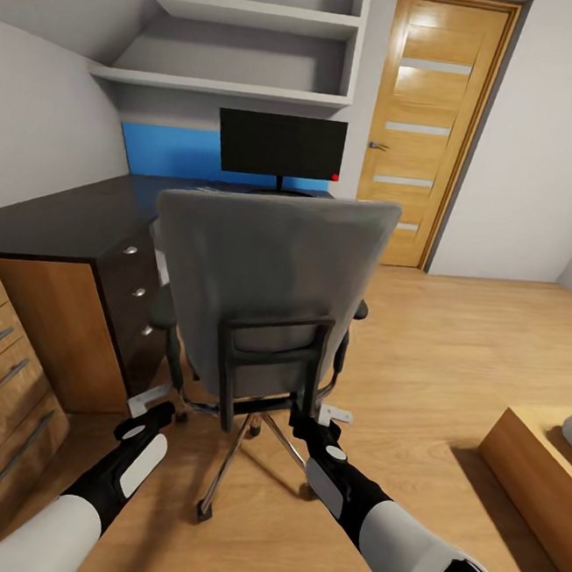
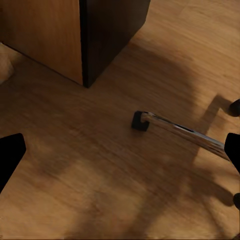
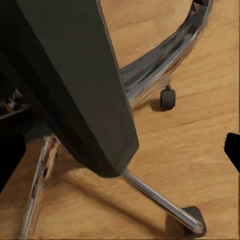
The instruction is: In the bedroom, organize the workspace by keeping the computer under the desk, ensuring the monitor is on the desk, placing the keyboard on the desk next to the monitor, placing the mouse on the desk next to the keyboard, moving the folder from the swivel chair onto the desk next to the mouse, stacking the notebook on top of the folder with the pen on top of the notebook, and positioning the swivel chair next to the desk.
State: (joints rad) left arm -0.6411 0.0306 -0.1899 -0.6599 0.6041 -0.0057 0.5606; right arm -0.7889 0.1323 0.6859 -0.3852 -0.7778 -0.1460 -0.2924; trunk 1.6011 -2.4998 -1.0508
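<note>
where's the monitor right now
In the head view the monitor stands on the desk against the blue back panel, straight behind the swivel chair, left of the wooden door.

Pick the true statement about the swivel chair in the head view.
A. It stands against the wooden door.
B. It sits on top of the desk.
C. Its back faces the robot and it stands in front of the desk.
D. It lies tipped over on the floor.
C: the swivel chair stands upright on its chrome base with its grey back toward the camera, in front of the desk, whose monitor shows above the chair back.
</note>
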